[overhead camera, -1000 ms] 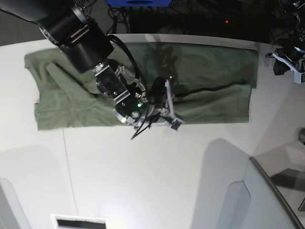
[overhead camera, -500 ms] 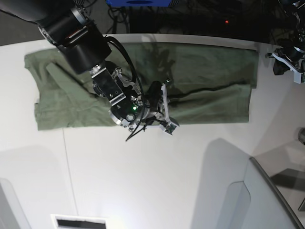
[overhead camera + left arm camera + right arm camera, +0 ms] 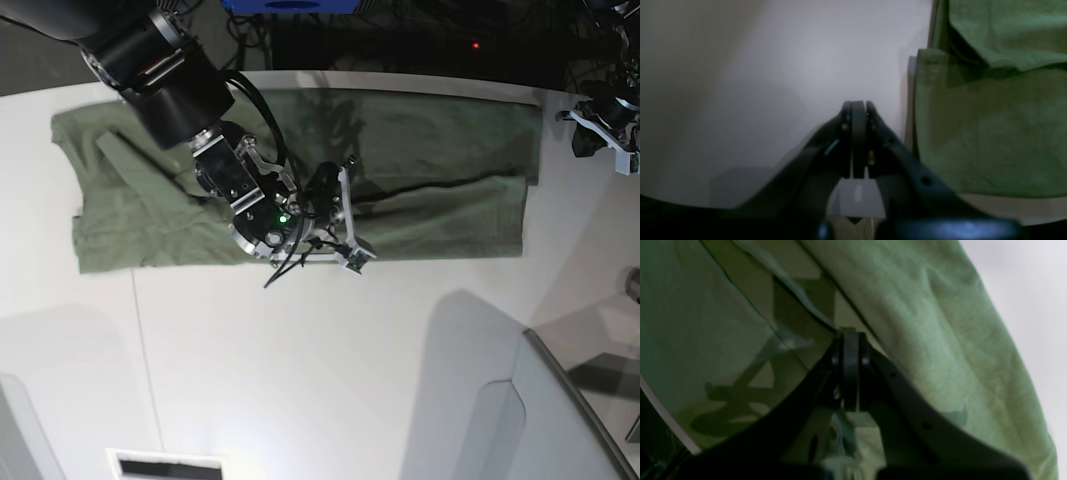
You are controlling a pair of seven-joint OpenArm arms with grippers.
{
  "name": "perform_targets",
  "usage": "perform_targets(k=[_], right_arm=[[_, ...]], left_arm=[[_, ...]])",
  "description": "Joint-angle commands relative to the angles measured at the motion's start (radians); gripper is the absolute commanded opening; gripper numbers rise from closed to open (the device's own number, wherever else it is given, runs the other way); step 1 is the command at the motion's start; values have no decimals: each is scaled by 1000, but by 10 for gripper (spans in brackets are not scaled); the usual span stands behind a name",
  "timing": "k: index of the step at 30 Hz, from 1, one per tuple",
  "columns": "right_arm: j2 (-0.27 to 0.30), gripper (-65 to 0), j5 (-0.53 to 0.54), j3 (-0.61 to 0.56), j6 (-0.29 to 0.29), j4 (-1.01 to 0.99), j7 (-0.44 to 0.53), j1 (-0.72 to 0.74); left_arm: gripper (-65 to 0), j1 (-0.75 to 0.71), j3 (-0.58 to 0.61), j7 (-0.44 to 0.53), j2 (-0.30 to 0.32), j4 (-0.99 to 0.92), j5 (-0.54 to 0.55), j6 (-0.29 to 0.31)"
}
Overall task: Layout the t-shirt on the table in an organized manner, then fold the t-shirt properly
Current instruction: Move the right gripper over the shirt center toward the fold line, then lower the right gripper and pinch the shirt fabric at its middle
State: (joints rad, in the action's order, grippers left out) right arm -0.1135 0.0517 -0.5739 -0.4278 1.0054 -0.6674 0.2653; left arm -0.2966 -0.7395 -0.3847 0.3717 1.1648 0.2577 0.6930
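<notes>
Base view is showing the t-shirt (image 3: 400, 180) lying folded lengthwise on the table (image 3: 300, 380), cross folds remaining; right gripper (image 3: 850, 340) jaws are pinching cloth near 6 o'clock, left gripper (image 3: 857, 110) jaws are sitting closed, empty.

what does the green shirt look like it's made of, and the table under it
The t-shirt: soft matte knit, probably cotton. It wrinkles, drapes in folds and shows a fine weave in the right wrist view. The table: hard, smooth white surface, likely laminate or painted board. It carries a faint sheen and soft shadows.
</notes>
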Motion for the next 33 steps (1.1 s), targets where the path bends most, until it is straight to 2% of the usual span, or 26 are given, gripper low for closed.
perform_targets(k=[1,9,20,22,26,28,33], right_arm=[[-8,-647,9,1,-4,14,-7,22],[-7,-648,9,7,-4,149,-99,-51],[-5,-638,6,7,-4,197,-101,-90],[13,-602,6,-1,2,215,-101,-90],[22,-459,6,-2,123,235,-99,-91],[25,-413,6,-2,142,232,-67,-91],[31,-399,6,-4,142,166,-15,-79]], left_arm=[[-650,3,-5,17,23,11,12,5],[-650,3,-5,17,25,11,12,5],[-650,3,-5,17,26,11,12,5],[-650,3,-5,17,26,11,12,5],[-650,3,-5,17,26,11,12,5],[-650,3,-5,17,26,11,12,5],[-650,3,-5,17,25,11,12,5]])
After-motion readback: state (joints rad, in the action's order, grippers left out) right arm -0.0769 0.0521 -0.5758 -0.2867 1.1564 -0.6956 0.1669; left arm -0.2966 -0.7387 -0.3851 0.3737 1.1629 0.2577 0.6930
